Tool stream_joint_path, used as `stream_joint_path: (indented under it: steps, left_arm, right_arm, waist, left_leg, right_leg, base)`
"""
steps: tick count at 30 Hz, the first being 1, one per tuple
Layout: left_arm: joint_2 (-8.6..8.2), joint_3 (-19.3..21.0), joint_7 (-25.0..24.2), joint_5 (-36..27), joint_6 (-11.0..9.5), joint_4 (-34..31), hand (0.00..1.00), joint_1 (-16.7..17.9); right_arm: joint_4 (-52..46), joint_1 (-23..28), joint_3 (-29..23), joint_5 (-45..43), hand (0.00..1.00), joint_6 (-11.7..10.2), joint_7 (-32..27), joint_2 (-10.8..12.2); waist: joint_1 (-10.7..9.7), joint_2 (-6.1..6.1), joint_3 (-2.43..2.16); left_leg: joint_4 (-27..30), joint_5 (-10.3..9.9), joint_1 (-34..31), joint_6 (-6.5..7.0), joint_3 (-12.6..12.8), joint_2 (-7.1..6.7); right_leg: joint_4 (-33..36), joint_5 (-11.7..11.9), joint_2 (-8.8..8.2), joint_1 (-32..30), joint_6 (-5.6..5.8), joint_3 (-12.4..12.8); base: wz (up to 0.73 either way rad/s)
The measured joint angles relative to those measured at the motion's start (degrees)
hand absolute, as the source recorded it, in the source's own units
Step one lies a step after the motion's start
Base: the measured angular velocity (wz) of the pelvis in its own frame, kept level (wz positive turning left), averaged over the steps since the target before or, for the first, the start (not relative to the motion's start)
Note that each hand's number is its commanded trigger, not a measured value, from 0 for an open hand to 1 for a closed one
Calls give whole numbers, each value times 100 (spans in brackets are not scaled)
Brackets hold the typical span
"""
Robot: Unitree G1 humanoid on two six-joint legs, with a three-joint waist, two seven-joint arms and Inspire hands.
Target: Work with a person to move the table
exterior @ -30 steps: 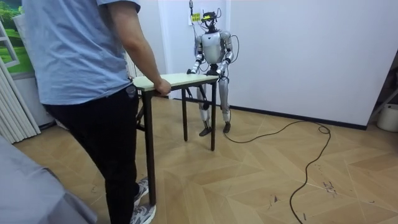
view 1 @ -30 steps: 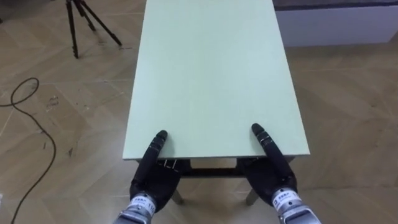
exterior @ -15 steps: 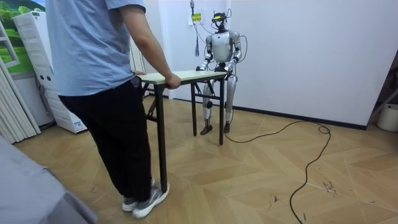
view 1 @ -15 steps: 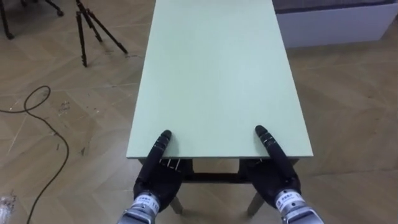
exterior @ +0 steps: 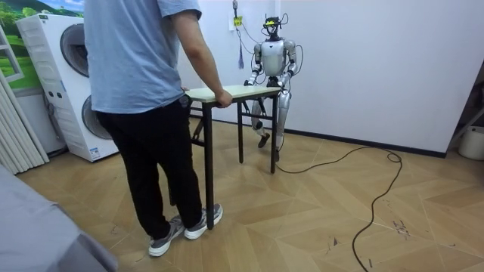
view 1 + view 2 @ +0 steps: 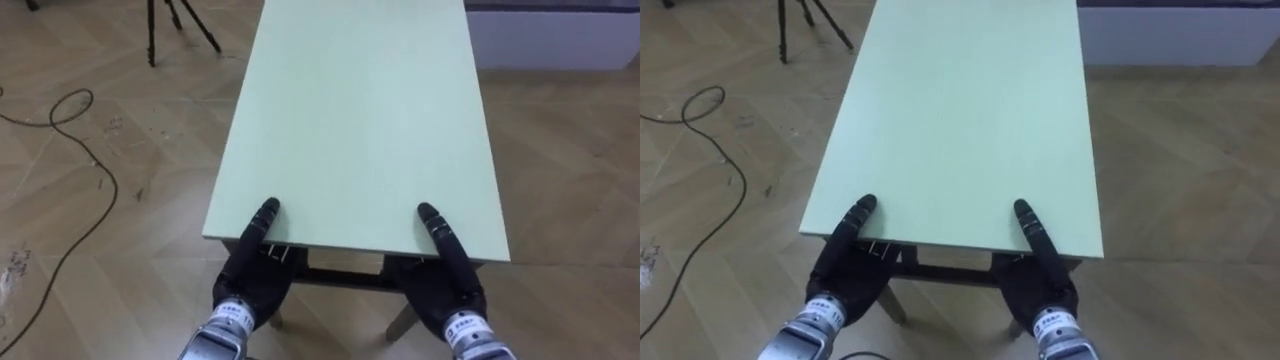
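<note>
Where the near edge is held: the left hand (image 6: 250, 285) and the right hand (image 6: 442, 288) are set under the short near edge of the table (image 6: 360, 120). One digit of each is laid on top, so the edge is pinched near both corners.
Table top: pale green, flat and bare. It is judged stiff and smooth, so a pinch could slip if the load were tilted.
Frame: a dark metal frame (image 6: 340, 277) is seen beneath the top. A moderate weight is judged, shared between the two ends.
Hold points: the short ends, close to the corners, are judged best, since twisting is resisted there.
Far end: the opposite edge is held by a person (image 5: 144, 75) with one hand (image 5: 223, 99).
Clearance: whether the legs are off the floor cannot be told.
Surroundings: a tripod (image 6: 152, 35) stands on the floor to the robot's left, and a washing machine (image 5: 64, 83) is seen beyond the person.
</note>
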Motion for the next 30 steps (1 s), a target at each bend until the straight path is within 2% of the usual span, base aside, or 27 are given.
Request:
stream_joint_path:
  steps: [1,3,4,6,9,12,14,17,19,20,21,22,23,24,25,26,27,28,29,30]
  left_arm:
    - [18,0,0,-19,-46,-6,100,2]
    - [24,15,-1,-20,-131,-23,100,1]
    - [36,38,-2,-24,-165,-71,100,0]
    - [49,48,-1,-18,-173,-132,100,-3]
    - [99,105,1,11,-143,-162,100,-75]
    - [130,152,16,8,-114,-181,100,-104]
    - [143,154,32,9,-71,-181,100,-104]
    - [149,124,74,48,-59,-180,100,-95]
    - [218,107,81,79,-48,-180,100,-86]
    - [213,96,81,76,-47,-180,100,-79]
    - [211,50,84,58,-46,-179,100,-76]
    - [215,46,83,41,-49,-180,100,-83]
    - [215,69,83,43,-49,-180,100,-89]
    - [199,77,78,4,-51,-166,100,-73]
    - [171,72,39,-85,-61,-163,100,63]
    - [160,65,23,-120,-62,-163,100,119]
    - [129,58,19,-186,-62,-160,100,220]
    - [79,58,19,-205,-62,-156,100,292]
    - [52,61,19,-204,-63,-156,100,311]
    - [19,70,20,-185,-60,-156,100,312]
  right_arm:
    - [0,-7,7,5,100,-8,0,8]
    - [-6,-61,60,6,100,-23,0,21]
    - [-6,-119,106,15,100,-35,0,21]
    - [0,-179,116,69,100,-34,0,16]
    - [41,-299,118,137,100,-9,-1,35]
    - [96,-360,131,149,100,-5,-2,96]
    - [129,-352,130,222,100,5,-5,73]
    - [222,-355,132,233,100,12,-4,61]
    - [259,-348,133,285,100,25,-4,36]
    - [258,-341,134,305,100,25,-4,32]
    - [261,-338,139,307,100,17,-4,11]
    - [259,-339,137,270,100,6,-4,-4]
    - [258,-338,129,262,100,2,-3,-6]
    - [255,-355,118,257,100,35,-9,-46]
    - [296,-366,170,225,100,50,-32,-53]
    - [301,-364,210,224,100,48,-40,-80]
    - [306,-364,278,232,100,48,-61,-182]
    - [310,-354,304,222,100,48,-61,-225]
    - [308,-353,301,215,100,48,-61,-230]
    - [304,-365,276,188,100,42,-60,-230]
  waist:
    - [58,-23,-3]
    - [234,-69,-1]
    - [334,-103,3]
    - [389,-113,-1]
    - [526,-183,7]
    - [567,-229,4]
    - [540,-225,8]
    - [552,-210,12]
    - [558,-99,59]
    - [558,-66,63]
    - [554,16,53]
    - [552,48,44]
    - [544,45,39]
    - [600,67,52]
    - [735,124,51]
    - [774,162,60]
    - [775,246,58]
    - [767,313,56]
    - [738,358,52]
    - [701,453,52]
  left_leg:
    - [5,6,-44,7,6,-20]
    - [50,8,-137,3,38,-25]
    - [119,17,-236,-14,32,-8]
    - [178,54,-374,-53,-2,35]
    - [186,189,-560,-112,-1,175]
    - [160,384,-719,-187,-89,312]
    - [43,565,-735,-220,-166,388]
    - [-126,868,-785,-328,-352,569]
    - [-233,1148,-827,-445,-574,701]
    - [-311,1247,-827,-471,-629,728]
    - [-610,1543,-812,-574,-734,755]
    - [-1184,1992,-700,-992,-819,737]
    - [-1440,2228,-655,-1343,-935,715]
    - [-1097,2075,-677,-1360,-983,814]
    - [-124,1406,-680,-1032,-915,935]
    - [393,1096,-674,-975,-894,1004]
    - [1365,680,-658,-1007,-911,1105]
    - [2098,479,-559,-1024,-962,1150]
    - [2447,436,-505,-1037,-1027,1190]
    - [3038,429,-358,-1052,-1119,1226]
  right_leg:
    - [-408,-285,20,151,-2,111]
    - [-1161,-621,114,427,-25,261]
    - [-1588,-752,152,541,-20,317]
    - [-2123,-808,220,688,2,280]
    - [-2684,-798,362,750,-14,184]
    - [-2982,-759,507,762,-82,-172]
    - [-3006,-686,631,748,-186,-269]
    - [-3097,-533,927,717,-388,-331]
    - [-3177,-396,1243,721,-602,-339]
    - [-3193,-366,1306,699,-652,-342]
    - [-3251,-278,1436,621,-788,-374]
    - [-3330,-145,1569,502,-946,-280]
    - [-3382,-83,1577,442,-1011,-300]
    - [-3367,-36,1510,338,-1141,-487]
    - [-3360,-7,1499,335,-1257,-606]
    - [-3351,16,1508,332,-1295,-636]
    - [-3297,60,1524,308,-1331,-766]
    - [-3149,35,1540,209,-1389,-836]
    - [-3074,12,1568,146,-1425,-860]
    - [-2914,-32,1650,20,-1496,-893]
  base:
    - [-36]
    - [-49]
    - [-50]
    - [-26]
    - [-17]
    - [0]
    - [17]
    - [13]
    - [22]
    - [25]
    - [29]
    - [35]
    - [12]
    - [-33]
    - [-53]
    - [-50]
    - [-19]
    - [-5]
    - [9]
    - [13]
